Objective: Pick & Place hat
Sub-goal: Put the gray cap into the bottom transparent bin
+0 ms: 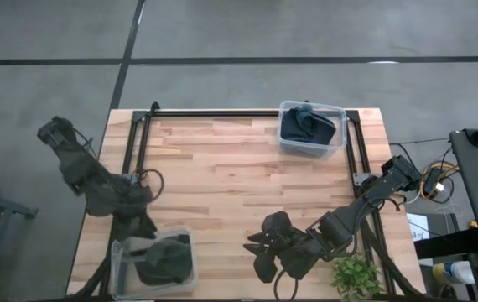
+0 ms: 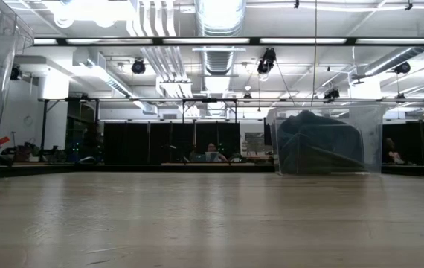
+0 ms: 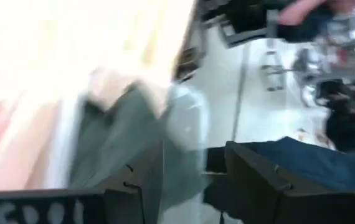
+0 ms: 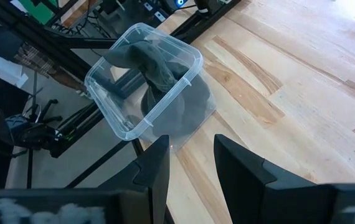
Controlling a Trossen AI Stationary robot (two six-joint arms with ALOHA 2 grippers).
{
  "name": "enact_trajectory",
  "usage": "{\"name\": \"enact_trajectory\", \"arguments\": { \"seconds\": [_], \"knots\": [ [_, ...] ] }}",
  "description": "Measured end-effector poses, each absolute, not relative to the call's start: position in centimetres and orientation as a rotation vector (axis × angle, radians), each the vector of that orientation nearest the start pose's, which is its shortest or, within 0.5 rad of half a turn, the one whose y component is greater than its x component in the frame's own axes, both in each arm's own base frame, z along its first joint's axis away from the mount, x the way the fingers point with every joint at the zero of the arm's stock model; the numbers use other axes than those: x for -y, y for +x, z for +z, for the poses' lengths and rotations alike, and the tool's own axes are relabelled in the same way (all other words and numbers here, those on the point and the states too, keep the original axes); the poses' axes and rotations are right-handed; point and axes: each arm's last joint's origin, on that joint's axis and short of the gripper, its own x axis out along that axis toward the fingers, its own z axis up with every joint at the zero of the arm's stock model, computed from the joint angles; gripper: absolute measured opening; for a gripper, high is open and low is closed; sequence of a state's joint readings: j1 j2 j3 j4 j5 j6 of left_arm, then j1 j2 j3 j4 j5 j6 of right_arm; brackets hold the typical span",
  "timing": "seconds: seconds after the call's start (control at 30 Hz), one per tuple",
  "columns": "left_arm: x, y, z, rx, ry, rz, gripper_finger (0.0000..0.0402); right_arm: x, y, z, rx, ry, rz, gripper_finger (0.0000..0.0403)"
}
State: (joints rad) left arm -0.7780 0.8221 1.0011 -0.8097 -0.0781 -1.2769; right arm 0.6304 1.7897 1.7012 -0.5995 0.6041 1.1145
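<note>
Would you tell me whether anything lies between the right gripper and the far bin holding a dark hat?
Nothing visible does: only bare wooden table lies between the right gripper and the far bin with its dark hat.

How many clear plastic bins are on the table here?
2. One bin sits at the far edge, right of centre; the other bin is at the near-left corner. Each holds a dark hat.

The high view looked straight down on the whole table (image 1: 222, 168). The low view faced level across it. Both shared the far clear bin (image 1: 311, 127) (image 2: 323, 141). The right wrist view faced the near-left bin closer.
</note>
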Motion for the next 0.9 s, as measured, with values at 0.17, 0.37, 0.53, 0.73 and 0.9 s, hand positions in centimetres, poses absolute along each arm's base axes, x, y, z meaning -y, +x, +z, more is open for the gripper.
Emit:
{"name": "enact_trajectory", "arguments": {
  "seconds": [0.17,0.37,0.53,0.73,0.9],
  "knots": [
    [13.0,13.2,33.3,-0.929,-0.807,-0.301,0.0162,-22.1,33.1,34.1,-0.495,0.688,-0.279,0.0118],
    [15.7,14.9,32.0,-1.103,-0.756,-0.358,0.0162,-22.1,33.1,34.1,-0.495,0.688,-0.279,0.0118],
    [16.6,15.8,32.3,-1.145,-0.658,-0.323,0.0162,-22.1,33.1,34.1,-0.498,0.666,-0.273,0.0118],
    [16.7,16.0,35.4,-1.151,-0.654,-0.280,0.0162,-22.1,33.1,34.1,-0.501,0.636,-0.265,0.0118],
    [18.1,17.2,37.0,-1.101,-0.680,-0.316,0.0162,-22.1,33.1,34.1,-0.504,0.613,-0.259,0.0118]
  ]
}}
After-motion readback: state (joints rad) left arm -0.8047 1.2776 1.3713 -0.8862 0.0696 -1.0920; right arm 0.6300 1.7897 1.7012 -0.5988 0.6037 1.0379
